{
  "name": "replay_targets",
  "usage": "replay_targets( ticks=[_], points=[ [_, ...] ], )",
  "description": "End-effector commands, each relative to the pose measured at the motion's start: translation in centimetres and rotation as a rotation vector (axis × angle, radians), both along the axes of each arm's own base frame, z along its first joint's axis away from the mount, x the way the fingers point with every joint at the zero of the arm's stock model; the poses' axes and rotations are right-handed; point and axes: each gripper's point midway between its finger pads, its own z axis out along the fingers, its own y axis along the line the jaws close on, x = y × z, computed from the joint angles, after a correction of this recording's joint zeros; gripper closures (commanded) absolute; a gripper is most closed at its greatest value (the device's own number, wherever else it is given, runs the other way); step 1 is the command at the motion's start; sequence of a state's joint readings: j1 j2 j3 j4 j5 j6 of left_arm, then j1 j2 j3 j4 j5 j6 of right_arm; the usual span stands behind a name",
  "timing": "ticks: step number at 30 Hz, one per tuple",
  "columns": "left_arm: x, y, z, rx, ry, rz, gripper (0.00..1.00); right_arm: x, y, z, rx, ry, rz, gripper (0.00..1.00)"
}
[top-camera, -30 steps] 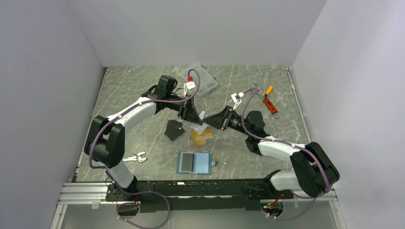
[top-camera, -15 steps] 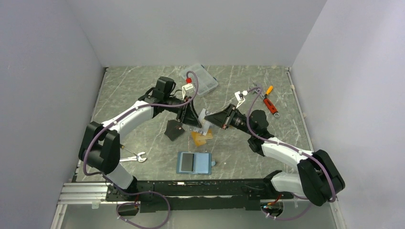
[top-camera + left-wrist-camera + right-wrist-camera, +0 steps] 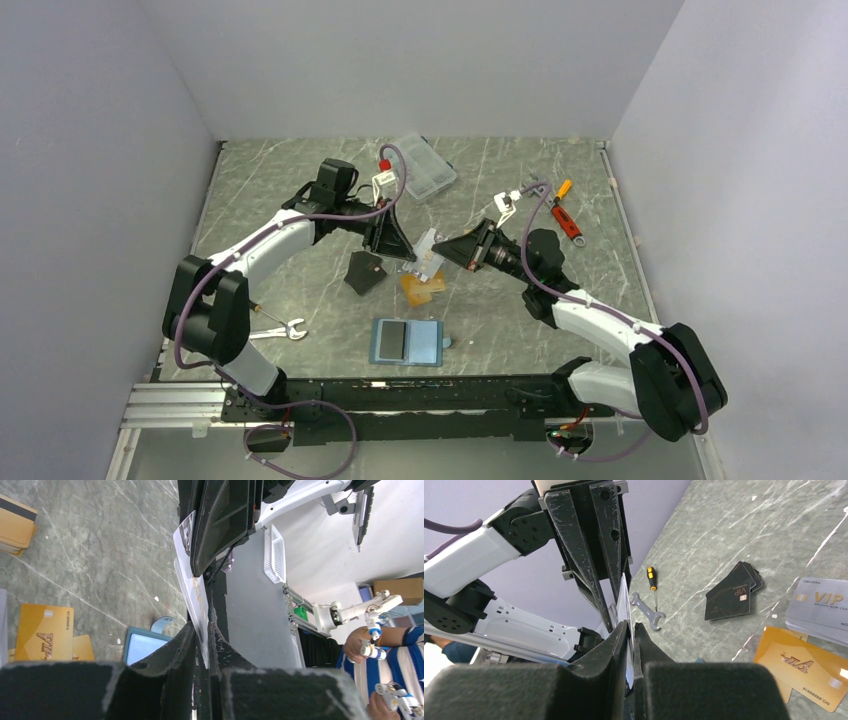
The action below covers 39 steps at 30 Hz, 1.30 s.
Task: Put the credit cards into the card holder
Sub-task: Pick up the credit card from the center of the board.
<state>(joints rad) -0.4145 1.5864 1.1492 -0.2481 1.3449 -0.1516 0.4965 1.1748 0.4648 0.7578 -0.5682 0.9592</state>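
Above the orange cards [image 3: 422, 289], both jaws pinch two overlapping silver cards [image 3: 430, 257]

From my left wrist the silver cards show only edge-on, their print too skewed to read. Their lower end sinks between the fingers of my left tool [image 3: 202, 632]; whether they press it I cannot tell. One finger covers most of the card holder [image 3: 142, 647], leaving a corner. A stack of orange cards [image 3: 15, 525] is cut by the left edge. From my right wrist the cards' near end is buried in my right tool [image 3: 630, 627], and the silver-grey stack [image 3: 819, 607] runs off the right edge. From above, the tool tips are easy to tell apart.
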Motion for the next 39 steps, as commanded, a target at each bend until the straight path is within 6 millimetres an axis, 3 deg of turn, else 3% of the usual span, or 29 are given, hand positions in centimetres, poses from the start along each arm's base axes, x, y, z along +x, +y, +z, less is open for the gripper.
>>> replay_targets(
  ticks=[1, 8, 20, 25, 30, 35, 39],
  points=[
    [-1.2, 0.5, 2.6, -0.056, -0.08, -0.039, 0.84, 1.7, -1.4, -1.5, -0.07, 0.012, -0.089, 0.9],
    [-0.2, 0.7, 2.1, -0.035, -0.082, -0.007, 1.0, 1.2, -1.7, -1.8, -0.076, 0.016, -0.085, 0.9],
    [-0.2, 1.5, 3.0, -0.073, -0.072, -0.008, 1.0, 1.2, -2.5, -2.5, -0.097, 0.029, -0.099, 0.88],
    [0.2, 1.4, 2.4, -0.054, -0.067, 0.018, 1.0, 1.1, -2.7, -2.4, -0.093, 0.03, -0.098, 0.91],
    [3.5, 1.2, -1.1, 0.092, -0.028, 0.176, 1.0, 0.7, -3.1, -2.9, -0.107, 0.041, -0.103, 1.0],
    [7.0, 0.9, -6.1, 0.236, 0.061, 0.259, 1.0, -0.3, -4.1, -4.2, -0.158, 0.084, -0.124, 1.0],
    [9.0, 0.3, -8.7, 0.284, 0.077, 0.28, 1.0, -1.7, -5.0, -5.3, -0.193, 0.112, -0.14, 1.0]
  ],
)
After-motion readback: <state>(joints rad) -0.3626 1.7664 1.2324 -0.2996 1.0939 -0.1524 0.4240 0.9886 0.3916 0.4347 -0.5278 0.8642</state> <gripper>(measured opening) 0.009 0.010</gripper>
